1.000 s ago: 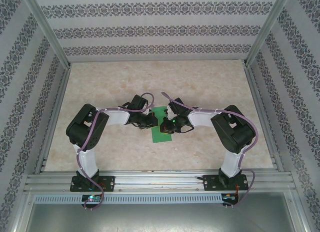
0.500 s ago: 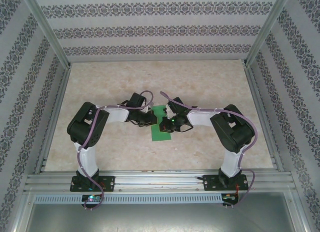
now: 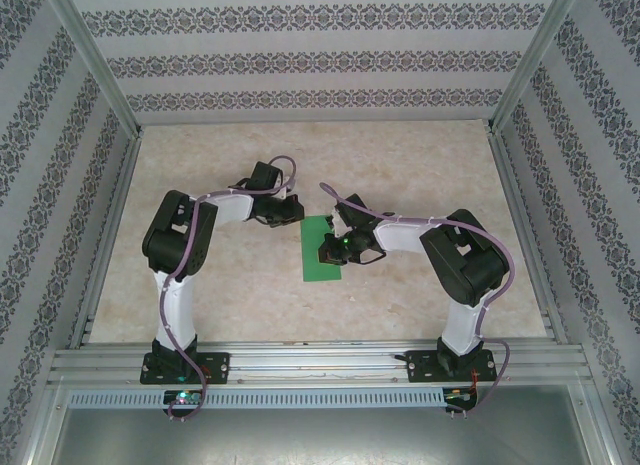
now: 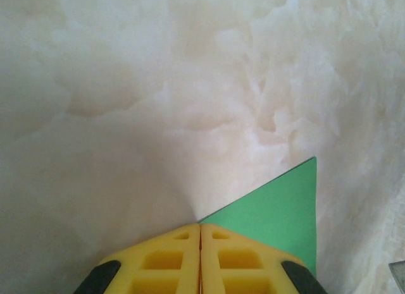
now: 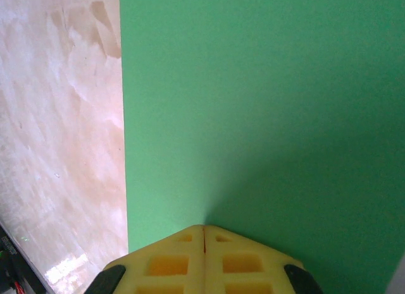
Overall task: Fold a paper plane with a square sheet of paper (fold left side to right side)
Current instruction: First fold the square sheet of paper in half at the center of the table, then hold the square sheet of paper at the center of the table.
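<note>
**Fig.** Top view w/ both wrist views. The paper sheet (image 3: 312,263) lies flat near the desk (image 3: 420,175) centre. It reads as a narrow upright green rectangle, so the left-to-right fold looks done (judgement).

**L gripper** (image 3: 290,213): at approx. 10 o'clock of the sheet, by its far-left corner. Jaws are together, nothing between them. In the L wrist view the tip (image 4: 200,227) sits just beside the sheet's edge, w/ the green corner (image 4: 278,205) running off toward 2 o'clock. Whether it touches the paper can't be told.

**R gripper** (image 3: 326,251): over the sheet's 3 o'clock side, jaws likewise pressed together and holding nothing. In the R wrist view the tip (image 5: 204,229) is down on green (image 5: 266,98), apparently pinning it. The sheet's straight edge and bare desk (image 5: 57,117) lie at 9 o'clock.

**Risks (judgement):**
- Any sideways R-arm move while pressing may drag or rotate the thin sheet, since only one point holds it.
- If the R tip lifts too soon, the crease may spring open.
- The closed L tip can't get under a flat edge, and nudging the corner could buckle or crumple it.
- Skewed layers here would make later plane folds asymmetric.
</note>
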{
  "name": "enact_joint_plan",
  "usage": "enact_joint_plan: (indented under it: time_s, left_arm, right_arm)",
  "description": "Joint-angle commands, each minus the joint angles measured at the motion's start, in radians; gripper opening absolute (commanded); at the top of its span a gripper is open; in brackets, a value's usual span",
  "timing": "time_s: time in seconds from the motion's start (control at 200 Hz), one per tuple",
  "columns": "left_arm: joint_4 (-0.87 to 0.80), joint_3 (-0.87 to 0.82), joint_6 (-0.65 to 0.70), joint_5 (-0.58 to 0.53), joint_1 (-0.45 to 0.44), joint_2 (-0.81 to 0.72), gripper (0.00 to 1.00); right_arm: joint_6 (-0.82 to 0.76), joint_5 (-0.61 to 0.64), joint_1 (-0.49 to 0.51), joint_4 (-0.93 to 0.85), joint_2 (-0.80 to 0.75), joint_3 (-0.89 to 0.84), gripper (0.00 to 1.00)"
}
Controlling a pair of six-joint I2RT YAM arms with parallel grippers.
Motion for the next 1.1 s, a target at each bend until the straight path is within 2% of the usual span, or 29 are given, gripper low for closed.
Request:
enact_joint_plan:
  time_s: [0.0, 0.265, 0.55, 0.699, 0.859, 0.969, 1.094]
  left_arm:
    - [-0.018, 0.049, 0.039, -0.087, 0.029, 0.047, 0.09]
    - [-0.033, 0.091, 0.053, -0.079, 0.039, 0.062, 0.09]
    - [-0.087, 0.121, 0.097, -0.067, 0.043, -0.044, 0.1]
    - [-0.071, 0.008, 0.076, -0.054, 0.028, -0.171, 0.1]
    - [-0.005, -0.171, -0.012, -0.018, -0.04, -0.28, 0.1]
    - [0.062, -0.254, -0.084, -0.001, -0.095, -0.293, 0.1]
    - [0.102, -0.273, -0.119, -0.002, -0.125, -0.258, 0.1]
  right_arm:
    - [-0.015, 0.106, -0.002, -0.168, 0.059, -0.052, 0.0]
    - [0.01, 0.086, -0.002, -0.134, 0.056, -0.061, 0.0]
    - [0.061, 0.063, 0.0, -0.063, 0.051, -0.078, 0.0]
    - [0.084, 0.056, 0.0, -0.027, 0.043, -0.087, 0.0]
    - [0.085, 0.065, 0.0, -0.028, 0.04, -0.086, 0.0]
    - [0.085, 0.068, 0.001, -0.027, 0.044, -0.085, 0.0]
    - [0.082, 0.065, 0.0, -0.031, 0.05, -0.08, 0.0]
